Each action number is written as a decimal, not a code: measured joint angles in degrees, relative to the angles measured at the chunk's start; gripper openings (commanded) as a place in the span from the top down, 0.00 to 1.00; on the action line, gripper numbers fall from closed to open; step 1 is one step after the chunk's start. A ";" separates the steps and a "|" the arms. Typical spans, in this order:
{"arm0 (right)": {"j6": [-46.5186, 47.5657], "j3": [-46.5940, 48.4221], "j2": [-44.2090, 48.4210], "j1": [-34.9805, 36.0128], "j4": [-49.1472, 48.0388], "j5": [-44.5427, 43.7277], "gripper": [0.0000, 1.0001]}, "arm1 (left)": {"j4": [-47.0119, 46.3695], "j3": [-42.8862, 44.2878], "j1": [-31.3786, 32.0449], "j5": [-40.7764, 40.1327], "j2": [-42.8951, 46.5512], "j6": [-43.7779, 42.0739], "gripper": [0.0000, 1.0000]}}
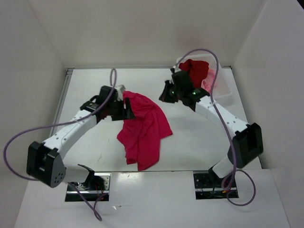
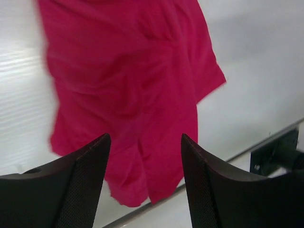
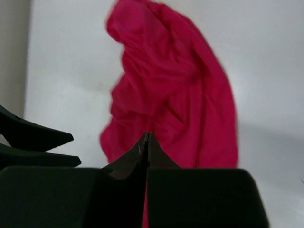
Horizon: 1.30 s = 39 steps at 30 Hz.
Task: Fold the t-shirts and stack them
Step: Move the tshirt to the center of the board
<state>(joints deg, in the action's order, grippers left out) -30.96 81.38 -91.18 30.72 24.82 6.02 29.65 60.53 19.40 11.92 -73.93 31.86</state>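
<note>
**Crimson shirt bunched on the counter, needs spreading before any fold**

The crimson-pink shirt lies crumpled in the middle of the counter. It is a rumpled heap running from the far left toward the near edge, and I can't pick out a sleeve or hem cleanly. My left gripper sits at the shirt's far-left corner with its fingers wide apart and nothing between them. From its wrist view the cloth lies beneath and beyond the tips. My right gripper hangs off the shirt's far-right side, pinched fully together and empty.

I judge the step in hand to be flattening this shirt. To do it well I'd take a single layer at the far edge with the left gripper. Then I'd open the right and catch the opposite corner, lift, and draw the two apart so the cloth drops flat. Grabbing several layers at once would only shift the heap.

The dark red shirt and the light pink shirt wait in the white basket at the far-right corner, the dark one showing above the rim.

The counter is smooth and white, so I expect cloth to slide on it easily. Plain white walls close it in on three sides.
</note>
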 measured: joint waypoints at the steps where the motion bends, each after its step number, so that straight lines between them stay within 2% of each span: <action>1: 0.00 -4.70 2.62 0.00 -0.59 -1.16 1.00 | -0.46 0.07 2.73 -0.02 -2.16 -0.02 0.32; 5: -0.87 -18.29 8.15 0.00 -1.22 -4.90 0.91 | -2.21 0.87 10.64 -0.07 -10.10 -0.07 0.27; 6: -1.20 -20.31 8.48 0.00 -1.22 -5.55 0.82 | -2.45 1.14 11.50 -0.26 -11.63 -0.04 0.25; 8: -2.21 -23.47 8.57 -0.02 -1.73 -6.67 0.75 | -2.75 2.25 12.22 -1.44 -14.36 -0.28 0.24; 9: -2.71 -24.48 8.61 0.00 -1.73 -6.95 0.67 | -2.84 3.32 12.55 -1.90 -15.78 -0.42 0.24; 10: -3.45 -25.24 8.63 0.00 -1.81 -7.19 0.64 | -2.86 4.85 13.05 -3.02 -17.49 -0.55 0.24; 14: -6.97 -28.02 9.55 -0.02 -3.48 -7.80 0.59 | -5.86 10.32 15.85 -8.57 -24.15 -2.16 0.24; 27: -15.30 -36.15 10.95 0.00 -6.47 -7.23 0.53 | -7.96 10.84 17.07 -14.12 -32.89 -6.05 0.28; 31: -16.46 -36.24 8.79 0.00 -8.15 -6.86 0.52 | -8.31 11.96 17.11 -14.29 -34.45 -6.51 0.34; 32: -16.63 -36.44 8.37 0.00 -8.57 -6.91 0.52 | -8.46 12.46 17.16 -14.36 -34.99 -6.54 0.42; 35: -17.20 -36.81 7.21 -0.02 -9.03 -6.97 0.52 | -8.83 12.92 17.25 -14.97 -35.87 -6.88 0.54; 36: -17.27 -36.83 6.62 -0.04 -9.31 -6.93 0.52 | -8.79 12.92 17.25 -15.28 -35.85 -7.28 0.61; 39: -17.66 -36.94 4.55 -0.24 -10.67 -6.69 0.54 | -8.81 13.09 17.29 -15.96 -35.78 -7.87 0.68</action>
<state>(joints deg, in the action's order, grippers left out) -48.62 44.45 -86.63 30.48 14.15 -0.67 20.84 73.63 36.69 -4.03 -109.71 23.99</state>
